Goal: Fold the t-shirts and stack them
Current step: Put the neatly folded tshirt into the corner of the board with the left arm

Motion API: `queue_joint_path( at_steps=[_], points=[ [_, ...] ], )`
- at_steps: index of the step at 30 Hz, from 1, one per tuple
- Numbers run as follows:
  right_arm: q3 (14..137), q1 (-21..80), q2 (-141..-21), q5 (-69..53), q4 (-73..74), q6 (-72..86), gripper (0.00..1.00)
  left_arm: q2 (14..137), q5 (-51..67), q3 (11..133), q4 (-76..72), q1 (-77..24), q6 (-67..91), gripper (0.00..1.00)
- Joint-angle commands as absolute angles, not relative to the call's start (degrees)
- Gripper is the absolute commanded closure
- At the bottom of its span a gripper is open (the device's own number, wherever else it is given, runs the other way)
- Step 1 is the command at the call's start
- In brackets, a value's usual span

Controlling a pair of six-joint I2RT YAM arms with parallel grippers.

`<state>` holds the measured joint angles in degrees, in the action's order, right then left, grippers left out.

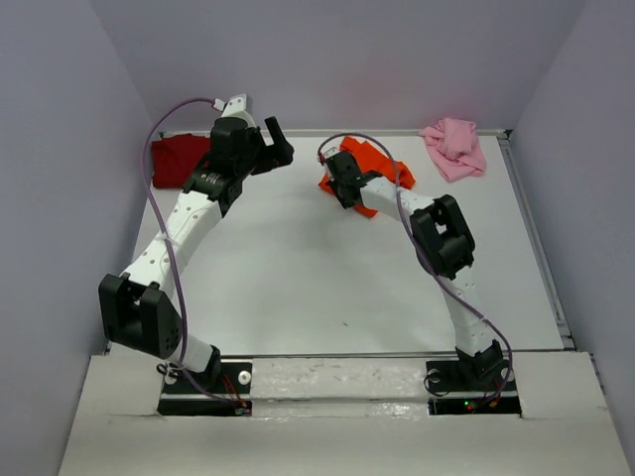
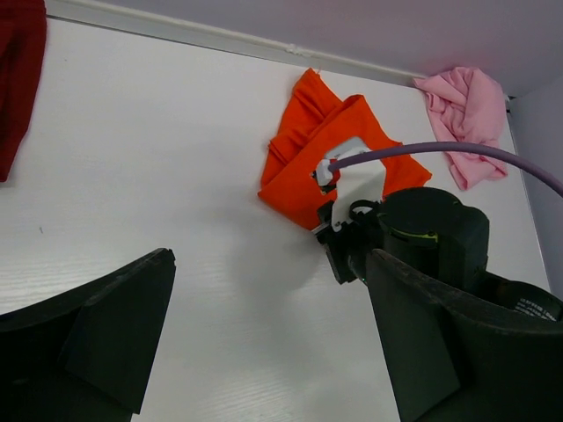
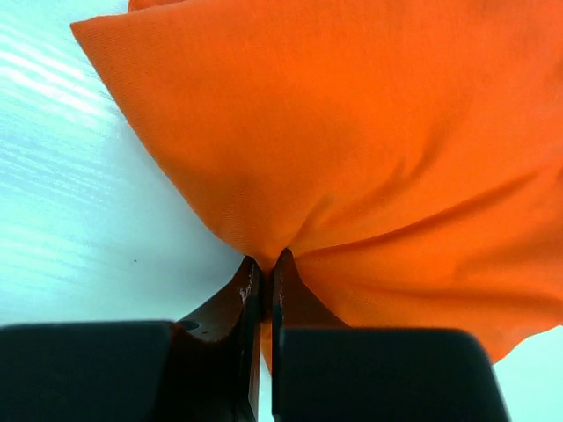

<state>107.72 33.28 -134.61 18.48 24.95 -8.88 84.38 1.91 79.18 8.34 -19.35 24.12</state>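
The bright orange t-shirt (image 1: 382, 164) lies crumpled at the back middle of the table; it also shows in the left wrist view (image 2: 308, 149) and fills the right wrist view (image 3: 352, 132). My right gripper (image 1: 340, 186) is shut on its near-left edge, the cloth pinched between the fingers (image 3: 264, 272). The dark red t-shirt (image 1: 179, 159) lies at the back left, partly behind my left arm. The pale pink t-shirt (image 1: 454, 147) is bunched at the back right. My left gripper (image 1: 276, 144) is open and empty, held above the table between the red and orange shirts.
The white table (image 1: 317, 288) is walled on the left, back and right. A purple cable (image 2: 440, 151) runs from the right arm across the left wrist view.
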Motion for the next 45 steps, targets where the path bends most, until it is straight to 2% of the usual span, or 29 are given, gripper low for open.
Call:
queue_joint_path(
  at_steps=[1,6,13,19,32,45],
  points=[
    [100.0,32.4,-132.7,8.5,30.8,-4.0,1.0,85.0,1.1,78.4,6.0,-18.9,24.1,0.01],
    [88.0,32.4,-122.5,6.4,31.1,-0.8,1.0,91.0,1.6,77.5,5.9,-18.9,26.8,0.01],
    [76.8,32.4,-109.7,6.8,31.2,2.1,1.0,104.7,15.1,79.8,5.7,-18.8,29.7,0.01],
    [72.3,32.4,-104.5,5.9,31.0,3.3,1.0,111.0,25.7,74.9,-6.2,-19.2,36.6,0.01],
    [73.8,32.4,-97.7,4.0,33.5,2.6,1.0,120.1,36.7,69.1,-28.6,-19.9,51.1,0.01],
    [73.7,32.4,-94.7,4.7,35.3,1.9,1.0,130.9,42.4,76.7,-32.2,-25.0,57.7,0.01]
  ],
)
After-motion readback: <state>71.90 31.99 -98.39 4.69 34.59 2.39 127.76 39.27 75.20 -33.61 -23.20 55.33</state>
